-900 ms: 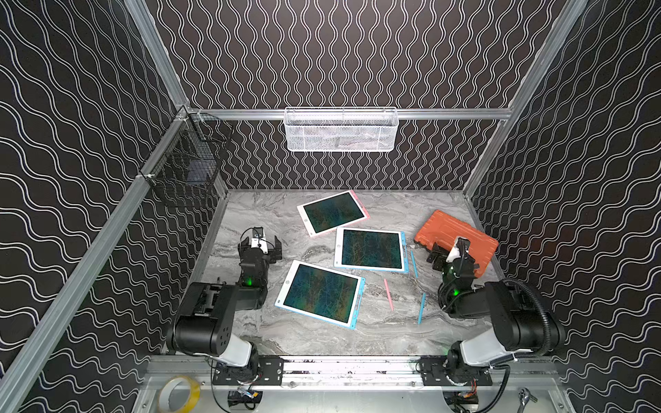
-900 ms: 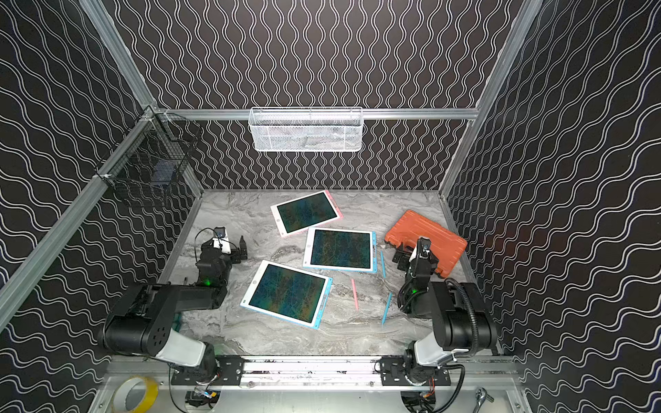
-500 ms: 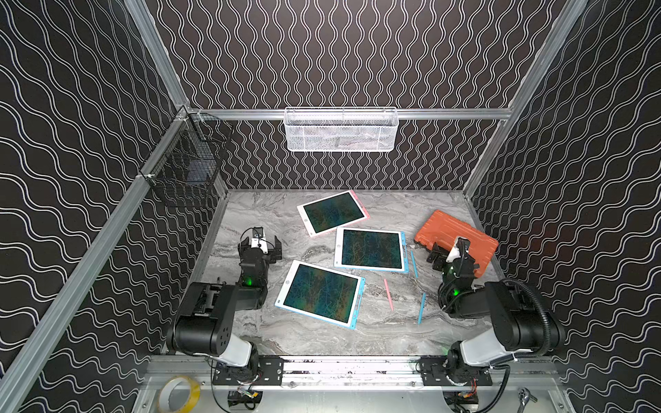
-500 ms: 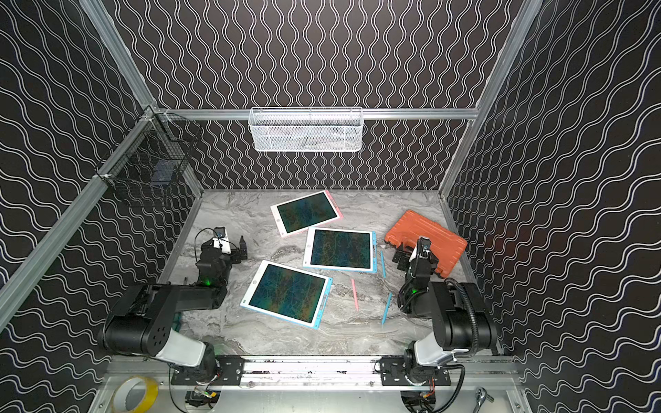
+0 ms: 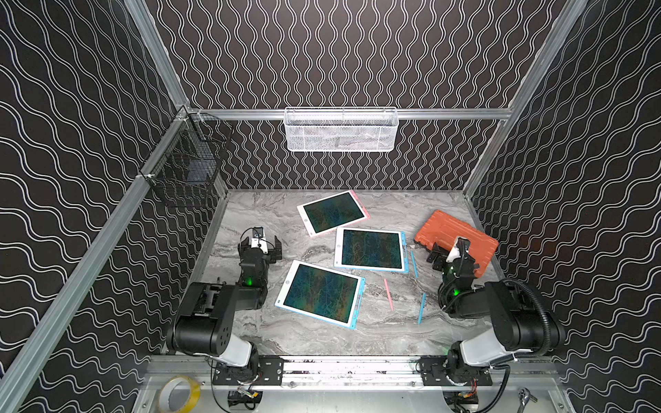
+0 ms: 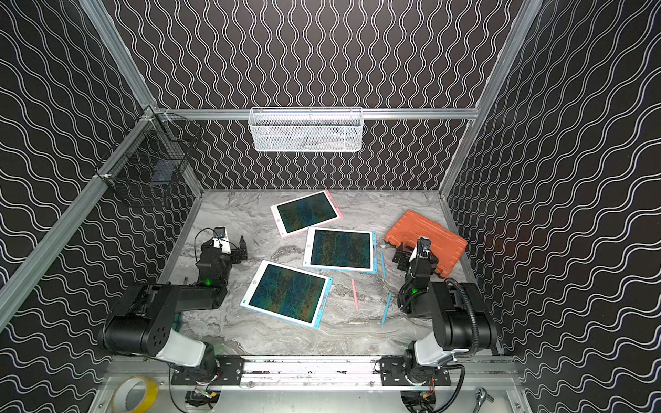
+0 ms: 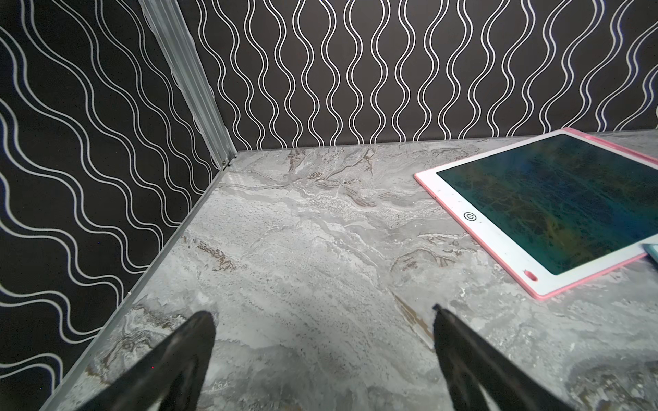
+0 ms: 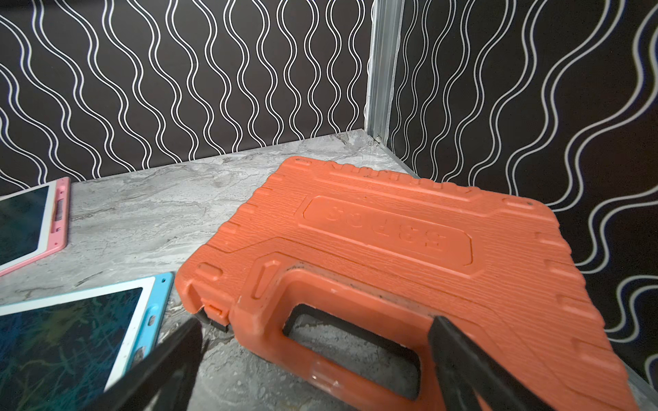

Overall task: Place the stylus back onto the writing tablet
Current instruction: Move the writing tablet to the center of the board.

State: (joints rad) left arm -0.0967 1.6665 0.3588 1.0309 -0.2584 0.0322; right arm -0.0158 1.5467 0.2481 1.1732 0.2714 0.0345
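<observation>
Three writing tablets lie on the marble table: a pink-framed one (image 5: 332, 212) at the back, a blue-framed one (image 5: 372, 249) in the middle and a blue-framed one (image 5: 322, 293) in front. Three styluses lie loose to their right: a blue stylus (image 5: 414, 264) beside the middle tablet, a pink stylus (image 5: 388, 294) and another blue stylus (image 5: 422, 308). My left gripper (image 5: 261, 246) (image 7: 320, 313) is open over bare table, left of the tablets. My right gripper (image 5: 441, 255) (image 8: 315, 320) is open, low at the handle of the orange case, holding nothing.
An orange tool case (image 5: 454, 236) (image 8: 391, 242) lies at the right wall. A white mesh basket (image 5: 339, 130) hangs on the back wall and a black wire basket (image 5: 189, 171) on the left wall. A roll of yellow tape (image 5: 179, 393) sits outside the front rail.
</observation>
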